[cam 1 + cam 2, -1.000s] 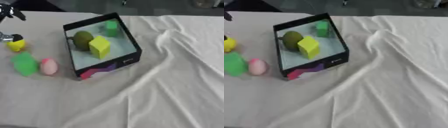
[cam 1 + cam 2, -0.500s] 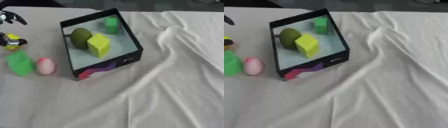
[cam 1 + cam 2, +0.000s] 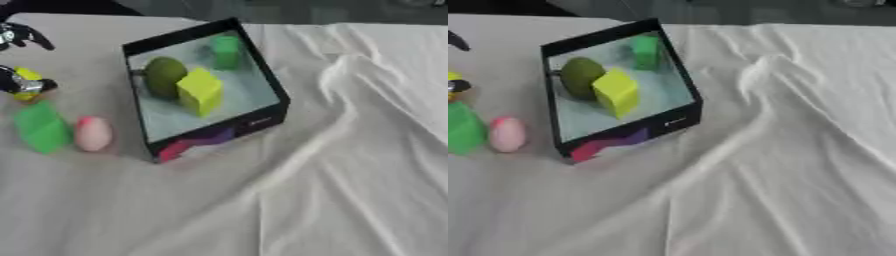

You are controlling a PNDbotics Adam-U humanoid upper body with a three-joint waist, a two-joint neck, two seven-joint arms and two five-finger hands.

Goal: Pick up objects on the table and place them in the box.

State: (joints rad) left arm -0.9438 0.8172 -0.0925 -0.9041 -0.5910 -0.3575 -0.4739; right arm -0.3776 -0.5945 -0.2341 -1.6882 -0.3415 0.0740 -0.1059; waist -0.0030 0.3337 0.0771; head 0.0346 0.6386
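Left eye view
- Box (image 3: 273, 85): black walls, pale floor, centre-far of the table, on the white cloth (image 3: 350, 175). It holds 3 items: olive ball (image 3: 164, 75), yellow block (image 3: 200, 91), small green block (image 3: 226, 50) at the far end.
- My left hand (image 3: 22, 82): at the far-left edge, open, one finger over the yellow piece (image 3: 26, 75); another dark finger shows above it, by the corner.
- Green piece (image 3: 41, 127): on the cloth, left of the box, just nearer than my hand.
- Pink egg (image 3: 92, 133): just beside the green piece, between it and the box wall.
- Right hand: not seen.

Right eye view
- Same layout, shifted left. The yellow piece (image 3: 455, 86) is cut by the left edge, with only a tip of my hand on it. Green piece and pink egg lie at the left edge, the egg near the box's near-left corner.

Risks, as I judge them
- 1: the yellow piece looks small and rounded and could slip from my fingers on the way across.
- 2: a low carry could catch the box's left wall and shove or tip the box.
- 3: my arm passing over could nudge the egg, which would roll on the cloth.
- 4: the box is already part full, so a drop onto the ball may bounce out.
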